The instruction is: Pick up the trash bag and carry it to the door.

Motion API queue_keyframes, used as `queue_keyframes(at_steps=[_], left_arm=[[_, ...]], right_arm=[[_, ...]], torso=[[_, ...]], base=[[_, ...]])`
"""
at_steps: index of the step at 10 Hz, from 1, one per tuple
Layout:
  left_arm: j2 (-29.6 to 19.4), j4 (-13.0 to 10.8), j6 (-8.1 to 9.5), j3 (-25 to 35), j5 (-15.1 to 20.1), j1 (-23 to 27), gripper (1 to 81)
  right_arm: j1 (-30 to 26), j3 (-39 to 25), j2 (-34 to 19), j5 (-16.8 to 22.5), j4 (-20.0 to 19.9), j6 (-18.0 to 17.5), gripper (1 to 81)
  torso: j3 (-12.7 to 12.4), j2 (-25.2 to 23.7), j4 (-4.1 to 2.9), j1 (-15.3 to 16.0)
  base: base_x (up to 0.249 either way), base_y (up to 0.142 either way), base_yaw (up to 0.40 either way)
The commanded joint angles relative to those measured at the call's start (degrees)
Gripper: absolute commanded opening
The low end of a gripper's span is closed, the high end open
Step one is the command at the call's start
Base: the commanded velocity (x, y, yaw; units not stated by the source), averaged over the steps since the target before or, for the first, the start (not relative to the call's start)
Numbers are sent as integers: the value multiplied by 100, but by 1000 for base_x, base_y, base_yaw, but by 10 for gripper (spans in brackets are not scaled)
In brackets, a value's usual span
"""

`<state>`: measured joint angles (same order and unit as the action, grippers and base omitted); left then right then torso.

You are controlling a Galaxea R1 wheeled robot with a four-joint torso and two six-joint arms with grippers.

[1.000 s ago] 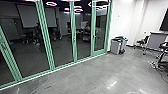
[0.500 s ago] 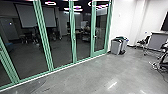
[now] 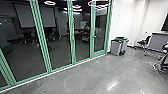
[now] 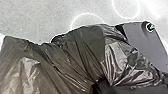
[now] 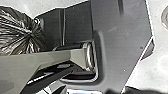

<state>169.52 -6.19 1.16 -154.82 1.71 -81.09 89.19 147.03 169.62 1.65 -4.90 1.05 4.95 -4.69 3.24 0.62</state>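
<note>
Gathering at my left gripper point(image 4: 100, 85), the shiny dark plastic trash bag point(image 4: 85, 47) is clenched by its bunched folds, spreading to both sides of that grip; my right gripper seems farther off, its state I cannot tell.

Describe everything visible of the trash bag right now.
The bag is dark and brownish, apparently thin plastic, with glossy highlights. It is creased all over, with long folds running together toward a dark, pinched-looking spot in the left wrist view; the right wrist view also shows folds converging to a gathered point. It looks bulky rather than flat, above the grey floor and overlapping the robot's plate in view. Whether it touches either, what gathers it and what it contains cannot be told.
</note>
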Motion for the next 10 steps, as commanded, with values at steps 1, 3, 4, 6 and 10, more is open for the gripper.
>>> queue_keyframes(at_steps=[1,3,4,6,10], left_arm=[[-23,-31,-28,-4,304,344,10],[-23,-31,-28,-4,304,344,10],[-23,-31,-28,-4,304,344,10],[-23,-31,-28,-4,304,344,10],[-32,-22,-28,-4,295,344,10]], right_arm=[[-265,-26,-13,372,24,36,811],[-265,-26,-13,372,25,36,811],[-265,-26,-13,372,33,36,811],[-265,-26,-13,372,24,36,811],[-256,-18,-5,372,24,36,811]], torso=[[0,0,0,0],[0,0,0,0],[0,0,0,0],[0,0,0,0],[0,0,0,0]], base=[[136,-67,0],[136,-67,0],[137,-67,0],[136,-67,0],[136,-67,0]])
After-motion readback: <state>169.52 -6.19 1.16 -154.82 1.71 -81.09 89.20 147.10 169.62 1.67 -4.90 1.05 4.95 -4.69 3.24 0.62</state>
